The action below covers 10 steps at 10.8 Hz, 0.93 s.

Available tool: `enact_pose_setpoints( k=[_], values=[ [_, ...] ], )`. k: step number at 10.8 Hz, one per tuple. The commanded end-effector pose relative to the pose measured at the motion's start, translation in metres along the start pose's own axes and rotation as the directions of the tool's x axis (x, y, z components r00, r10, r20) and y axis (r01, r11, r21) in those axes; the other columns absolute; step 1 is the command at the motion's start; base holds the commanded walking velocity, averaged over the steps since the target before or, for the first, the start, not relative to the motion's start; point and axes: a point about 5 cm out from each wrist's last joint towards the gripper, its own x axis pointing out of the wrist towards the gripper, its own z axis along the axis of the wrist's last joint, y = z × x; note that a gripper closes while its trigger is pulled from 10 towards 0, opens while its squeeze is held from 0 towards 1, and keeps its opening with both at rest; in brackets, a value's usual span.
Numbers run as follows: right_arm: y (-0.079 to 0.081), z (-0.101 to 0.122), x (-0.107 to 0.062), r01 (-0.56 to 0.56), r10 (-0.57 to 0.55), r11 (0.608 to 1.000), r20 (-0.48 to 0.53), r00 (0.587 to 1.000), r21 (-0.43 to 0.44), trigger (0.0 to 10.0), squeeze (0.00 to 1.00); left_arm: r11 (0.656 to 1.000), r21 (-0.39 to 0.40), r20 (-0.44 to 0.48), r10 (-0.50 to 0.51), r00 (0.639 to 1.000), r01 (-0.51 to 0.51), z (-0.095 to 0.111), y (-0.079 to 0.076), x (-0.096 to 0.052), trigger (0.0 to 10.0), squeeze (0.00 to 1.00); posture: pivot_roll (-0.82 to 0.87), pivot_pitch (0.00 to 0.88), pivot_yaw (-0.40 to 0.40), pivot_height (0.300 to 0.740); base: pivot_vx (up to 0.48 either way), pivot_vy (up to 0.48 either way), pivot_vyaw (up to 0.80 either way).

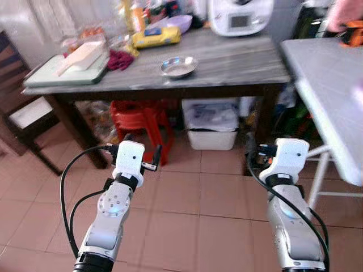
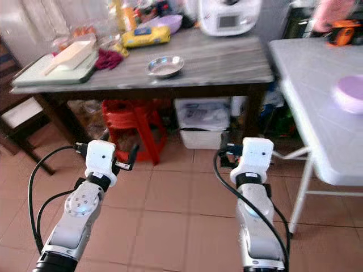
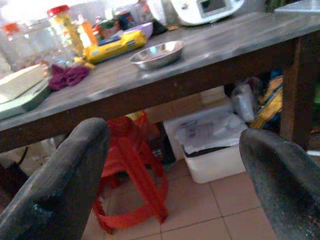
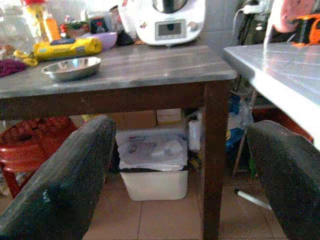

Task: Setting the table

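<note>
A shallow steel bowl [image 1: 178, 67] sits on a dark wooden table [image 1: 238, 62] ahead of me. On the light grey table [image 2: 309, 73] to my right rests a pale purple bowl [image 2: 349, 93]. Both arms are held forward, a little above table height and short of the dark table. My left gripper [image 3: 174, 132] is open with nothing between its fingers; the steel bowl [image 3: 157, 54] lies beyond it. My right gripper [image 4: 182, 125] is open and empty too, facing the table's right leg [image 4: 214, 150].
The dark table also carries a green tray with a board [image 1: 68, 71], a maroon cloth [image 1: 119, 59], a yellow packet [image 1: 156, 37], a purple bowl [image 1: 180, 22] and a white appliance [image 1: 241, 16]. Beneath it are red stools [image 1: 142, 122] and a white bin [image 1: 211, 123]. A dark chair [image 1: 22, 113] stands left.
</note>
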Motion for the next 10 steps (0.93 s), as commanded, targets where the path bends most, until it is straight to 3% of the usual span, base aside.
enact_pose_setpoints(
  k=[1,10],
  values=[
    [0.0020,0.0046,0.0001,-0.006,0.006,1.000,0.017,1.000,0.000,10.0,0.00,1.000,0.002,-0.004,0.009,1.000,-0.009,-0.0011,0.0032,-0.0004,10.0,0.00,-0.10,0.048,0.124,0.740,0.000,-0.307,0.00],
    [0.0062,0.0060,-0.0002,-0.019,0.019,1.000,0.017,1.000,0.003,10.0,0.00,1.000,0.001,0.001,0.005,1.000,-0.005,0.0001,0.0015,0.0037,10.0,0.00,-0.11,0.045,0.129,0.740,0.000,-0.308,0.00]
  ],
)
